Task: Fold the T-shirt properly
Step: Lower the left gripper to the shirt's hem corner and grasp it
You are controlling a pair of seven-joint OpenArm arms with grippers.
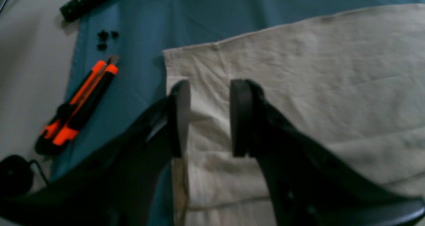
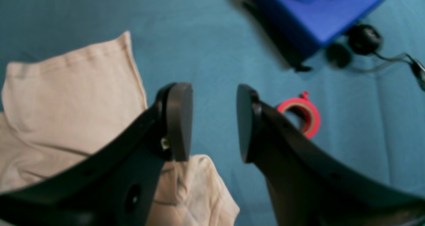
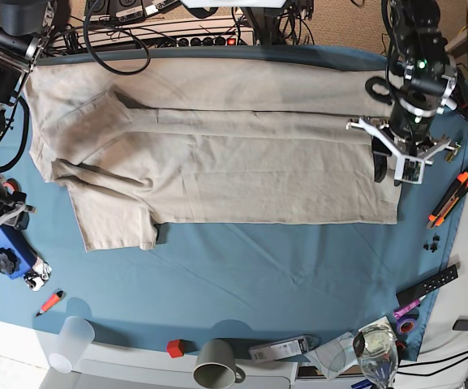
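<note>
From my left wrist camera, the left tool stands with its jaws apart and nothing between them; I see bare beige cloth through the gap. It hangs over the T-shirt near a corner of the fabric, and the fingertips are well above it. Off to the side of that corner, on the teal worktop cloth, lies an orange and black utility knife, well clear of the shirt, with a few small black bits beyond it.

My right tool is also partly open and grips nothing; between the fingers I see only teal cloth. A sleeve of the T-shirt lies just beside one finger and partly under it, its loose edge bunched below the pad. Past the other finger sits a red tape roll, and farther off a blue block.

In the base view the T-shirt lies spread flat across the far half of the worktop, with lengthwise folds. The left tool is at its one end, while the right arm stands by the sleeve end at the worktop's edge.
</note>
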